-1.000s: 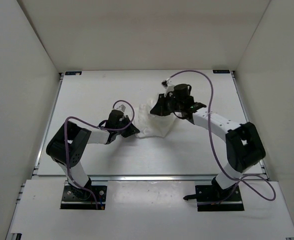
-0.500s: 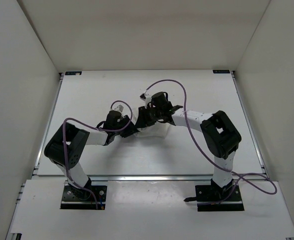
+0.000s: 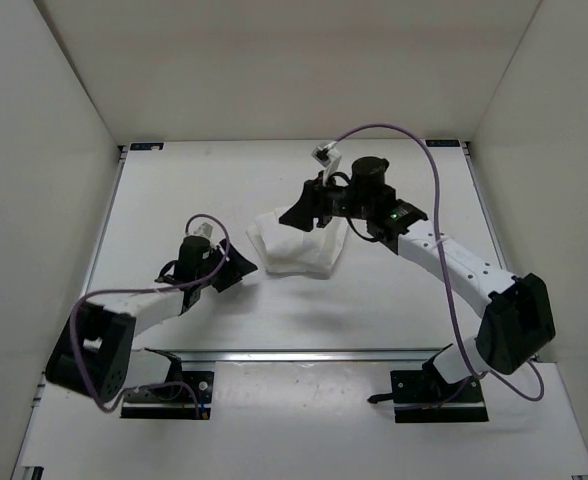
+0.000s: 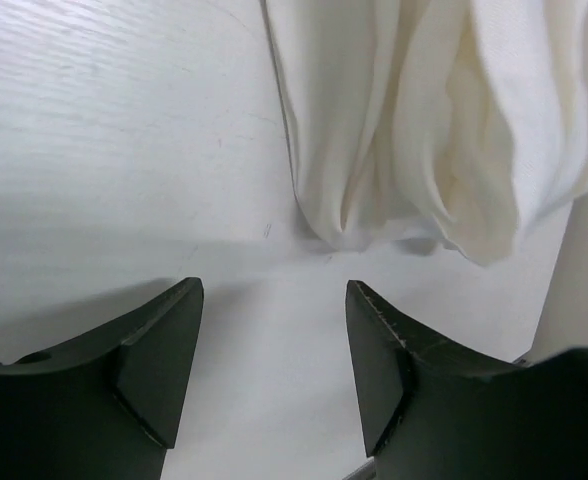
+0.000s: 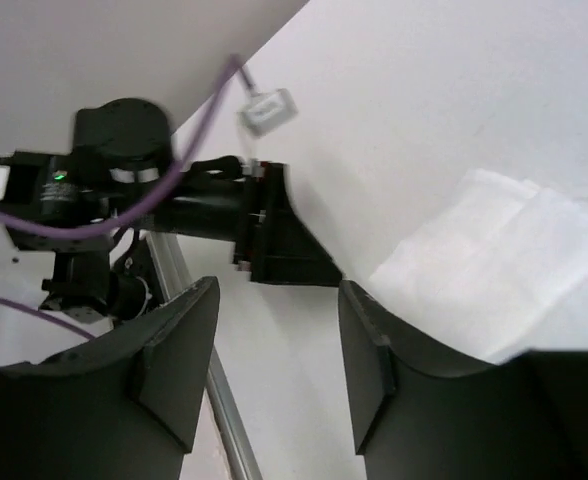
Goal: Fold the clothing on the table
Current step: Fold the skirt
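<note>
Drawn back since a moment ago, the left gripper (image 3: 236,273) and the right gripper (image 3: 296,214) are now both off the white, thin fabric garment (image 3: 296,248), which lies as a folded bundle at the centre of the frame. It rests on the large flat white table (image 3: 174,200) with thin metal rails (image 3: 304,353) and black corner brackets (image 3: 146,147). Plain white walls (image 3: 274,70) close the room on three sides. The left gripper, just lower left of the cloth, has its jaws spread apart with only bare table between them. The right gripper, at the upper edge of the garment, is also released and empty.
</note>
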